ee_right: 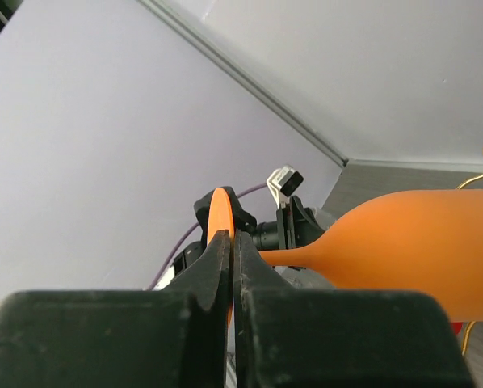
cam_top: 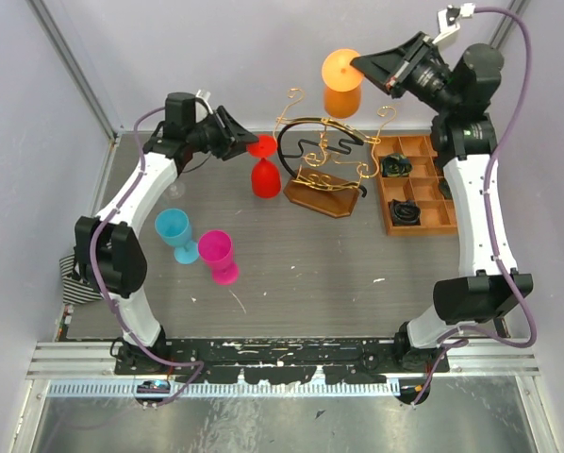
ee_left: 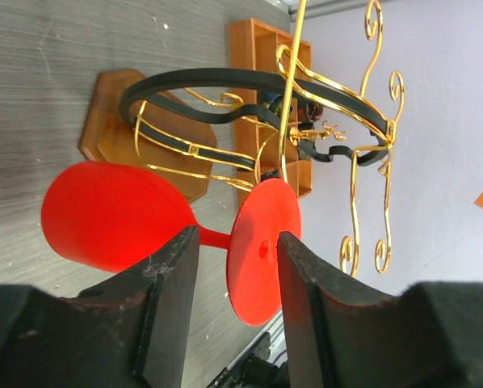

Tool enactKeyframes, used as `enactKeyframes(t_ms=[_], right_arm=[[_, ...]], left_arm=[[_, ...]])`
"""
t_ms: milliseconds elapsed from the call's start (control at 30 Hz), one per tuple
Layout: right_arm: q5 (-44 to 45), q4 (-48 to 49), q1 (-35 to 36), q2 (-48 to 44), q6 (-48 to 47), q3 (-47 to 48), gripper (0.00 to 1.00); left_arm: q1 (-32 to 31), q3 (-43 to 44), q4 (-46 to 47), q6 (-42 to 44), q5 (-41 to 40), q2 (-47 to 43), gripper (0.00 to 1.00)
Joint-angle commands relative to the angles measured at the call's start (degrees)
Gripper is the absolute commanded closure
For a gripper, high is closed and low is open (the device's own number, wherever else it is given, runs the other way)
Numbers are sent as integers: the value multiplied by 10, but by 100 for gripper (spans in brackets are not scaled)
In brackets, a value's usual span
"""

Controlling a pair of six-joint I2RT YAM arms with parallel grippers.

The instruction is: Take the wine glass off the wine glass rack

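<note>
The gold wire wine glass rack (cam_top: 324, 156) (ee_left: 330, 97) stands on its brown wooden base (cam_top: 320, 200) at the back middle of the table. A red wine glass (cam_top: 265, 177) (ee_left: 112, 214) sits bowl-down just left of the rack, its foot (ee_left: 262, 250) uppermost. My left gripper (cam_top: 247, 146) (ee_left: 237, 238) straddles that foot with its jaws apart, and a gap shows beside the left finger. Whether the red glass hangs from the rack or rests on the table I cannot tell. High above the rack, my right gripper (cam_top: 365, 66) (ee_right: 232, 238) is shut on the foot of an orange wine glass (cam_top: 341, 83) (ee_right: 411, 250).
An orange-brown compartment tray (cam_top: 419, 184) (ee_left: 258, 48) holding dark items lies right of the rack. A blue glass (cam_top: 174, 229) and a pink glass (cam_top: 218, 253) stand on the table's left side. A striped cloth (cam_top: 70, 278) lies at the left edge.
</note>
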Motion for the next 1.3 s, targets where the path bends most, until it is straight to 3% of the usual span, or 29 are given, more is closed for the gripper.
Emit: enactKeyframes(t_ms=[0, 200, 433, 667, 1000, 1267], right_arm=[[-18, 41, -27, -33, 17, 5, 99], [-27, 52, -39, -39, 26, -11, 99], [-32, 56, -43, -40, 28, -24, 99], [-36, 60, -47, -46, 30, -35, 99], [-41, 60, -64, -55, 33, -41, 99], [-42, 64, -73, -49, 35, -41, 99]], left_arm=[[-4, -18, 33, -12, 27, -27, 52], [-4, -28, 30, -9, 35, -38, 79], [-4, -27, 17, 4, 23, -52, 100], [-4, -21, 20, -12, 15, -59, 100], [-7, -39, 58, -67, 78, -58, 100], [-26, 26, 65, -91, 117, 3, 100]])
